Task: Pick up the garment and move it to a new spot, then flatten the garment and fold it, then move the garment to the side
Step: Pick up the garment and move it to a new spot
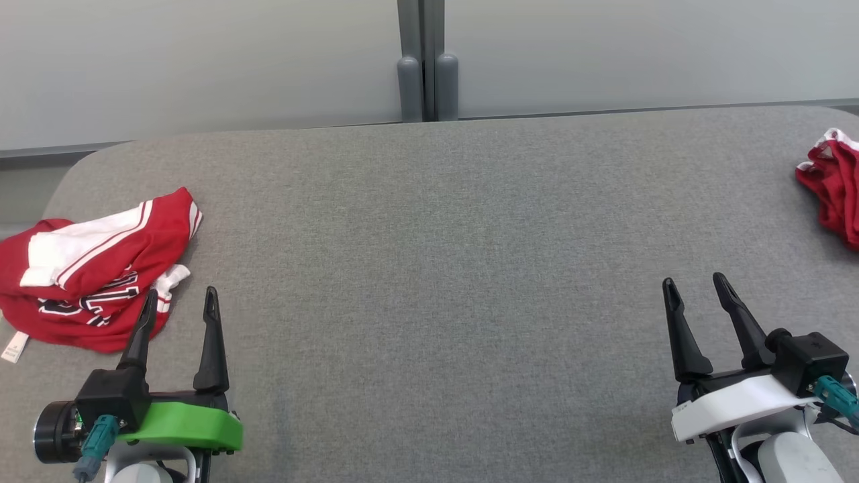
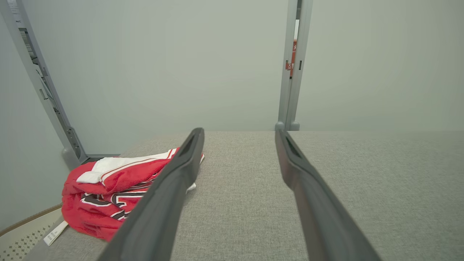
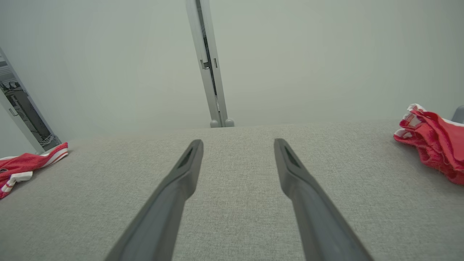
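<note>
Red garment just beside wide-open, empty left fingers; another red cloth well beyond wide, empty right fingers.

At right edge, red garment cut off; jersey lettering partly folded under (tag print unreadable)

- The scene is lit brightly and evenly by soft, diffuse light; its source cannot be told.
- Only a faint, soft-edged shadow is seen on the grey worktop, under the red garment near the left edge.
- The matte wall panels are rendered without glare.
- In the wrist views the upright posts are slanted by wide-angle distortion.
- The fingers of the left gripper and those of the right gripper are blurred toward the bottom edge of each wrist view.
</note>
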{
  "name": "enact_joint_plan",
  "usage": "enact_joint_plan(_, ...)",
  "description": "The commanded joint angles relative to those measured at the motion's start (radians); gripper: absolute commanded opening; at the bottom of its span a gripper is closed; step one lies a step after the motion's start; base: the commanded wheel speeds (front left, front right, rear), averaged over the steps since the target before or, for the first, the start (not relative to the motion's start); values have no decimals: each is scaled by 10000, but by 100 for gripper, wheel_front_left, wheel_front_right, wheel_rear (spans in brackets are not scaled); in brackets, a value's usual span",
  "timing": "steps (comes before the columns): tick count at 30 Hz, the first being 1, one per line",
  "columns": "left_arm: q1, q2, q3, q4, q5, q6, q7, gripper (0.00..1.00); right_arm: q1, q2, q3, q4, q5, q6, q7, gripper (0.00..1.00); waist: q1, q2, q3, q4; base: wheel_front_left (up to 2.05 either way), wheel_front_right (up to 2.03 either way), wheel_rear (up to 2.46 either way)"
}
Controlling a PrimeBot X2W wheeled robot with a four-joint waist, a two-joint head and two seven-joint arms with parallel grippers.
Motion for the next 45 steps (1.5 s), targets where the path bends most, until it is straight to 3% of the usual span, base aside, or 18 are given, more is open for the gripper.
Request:
enact_joint_plan(1, 4, 14, 67, -3, 49, -34, -1, 100, 138, -11, -18, -41, -63, -9, 4, 100, 0, 0, 8, 116, 0, 0, 0)
enact_joint_plan(9, -106, 43, 179, 1, 67, -16, -1, 100, 168, 52, -27, -61, -128, -7, -2, 100, 0, 0, 83, 800, 0, 0, 0)
enact_joint_plan(32, 192, 5, 443, 17, 27, 35, -2, 100, 176, 272, -214, 44, -355, -7, 40, 100, 0, 0, 63, 3576, 0, 0, 0)
enact_joint_plan(45, 272, -75, 645, -1, -61, 26, -2, 100, 57, 267, -118, 25, -418, -6, 115, 100, 0, 0, 165, 4275, 0, 0, 0)
